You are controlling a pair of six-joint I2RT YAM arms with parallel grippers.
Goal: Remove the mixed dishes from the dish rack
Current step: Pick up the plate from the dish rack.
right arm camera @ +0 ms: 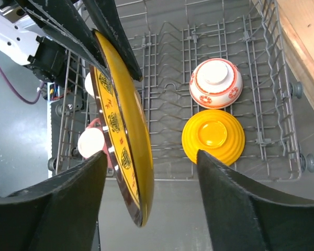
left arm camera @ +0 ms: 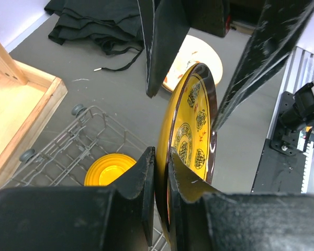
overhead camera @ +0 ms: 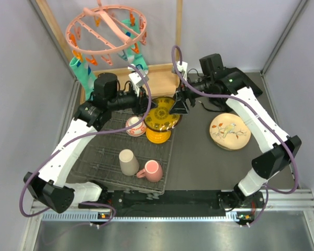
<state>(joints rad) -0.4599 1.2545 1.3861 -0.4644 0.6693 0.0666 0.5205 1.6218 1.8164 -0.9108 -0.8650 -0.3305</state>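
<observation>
One dish is clearly out: the cream bird-painted plate (overhead camera: pixel 230 131) lies flat on the table (overhead camera: pixel 199 167), well clear of the dish rack (overhead camera: pixel 94 151), at the rack's 3 o'clock in the top view. Second one is mid-transfer: the yellow patterned plate (overhead camera: pixel 162 114) is off the wires, held on edge in the air over the rack's 1 o'clock corner. Left gripper (left arm camera: pixel 161 157) is clamped on its rim, one finger on each face. Right gripper (right arm camera: pixel 150 156) has its jaws apart, straddling the same plate from the opposite side. The right wrist view shows a gap at both fingers, so no grip there yet. My read is a hand-over to the right arm, which sits on the side where the bird plate was put down. Four pieces are in the rack. The red-white bowl (overhead camera: pixel 136 125) and orange bowl (overhead camera: pixel 158 136) are both upside down, side by side near the 1 o'clock corner, right under the held plate. The beige cup (overhead camera: pixel 129 162) and pink mug (overhead camera: pixel 152 170) sit just beside each other towards 5 o'clock. No pale green plate shows in any view, so I can't place it. Tally: one down, one in the air, four to go. Watch the release: a slip drops the plate onto the bowls.
</observation>
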